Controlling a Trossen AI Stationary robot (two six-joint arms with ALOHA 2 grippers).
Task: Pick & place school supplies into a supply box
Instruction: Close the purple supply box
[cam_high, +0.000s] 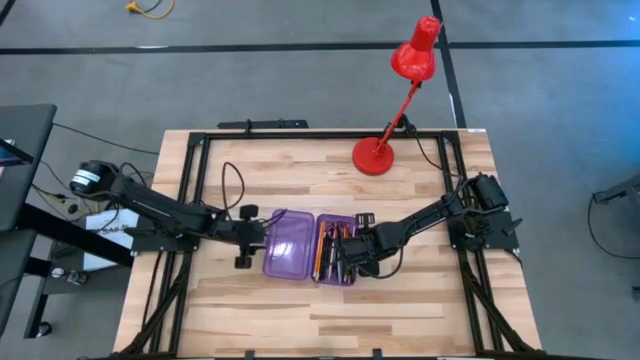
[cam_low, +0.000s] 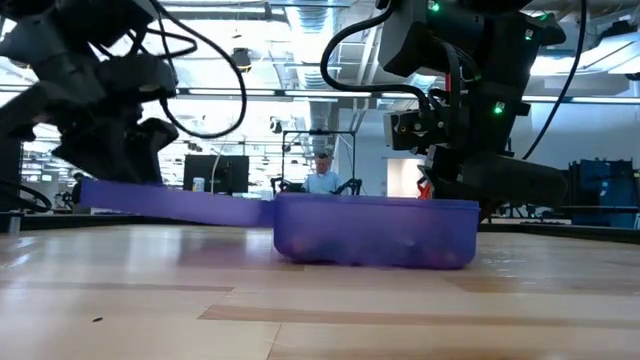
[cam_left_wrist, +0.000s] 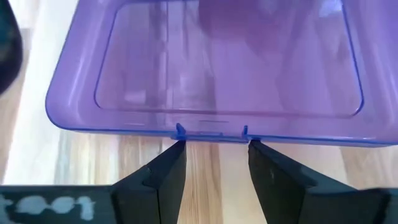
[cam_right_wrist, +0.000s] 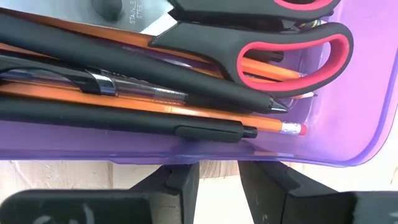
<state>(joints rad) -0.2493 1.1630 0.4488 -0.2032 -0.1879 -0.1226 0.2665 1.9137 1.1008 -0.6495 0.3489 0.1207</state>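
On the table (cam_high: 300, 300) the open purple supply box (cam_high: 336, 272) is laid mid-table, its lid (cam_high: 288, 252) faced by the left tool (cam_left_wrist: 214, 168) with fingers spread, its tray wall met by the right tool (cam_right_wrist: 219, 180), mostly closed, while pens (cam_right_wrist: 124, 84), pencils (cam_right_wrist: 205, 114) and scissors (cam_right_wrist: 273, 53) are held inside.

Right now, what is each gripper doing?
Left gripper: open, empty, at the purple lid's latch edge.
Right gripper: mostly closed, at the supply box wall.

left arm reaching inward, left gripper (cam_high: 247, 237) low, fingers narrowly parted | right arm stretched inward, right gripper (cam_high: 352, 252) low, fingers narrowly parted
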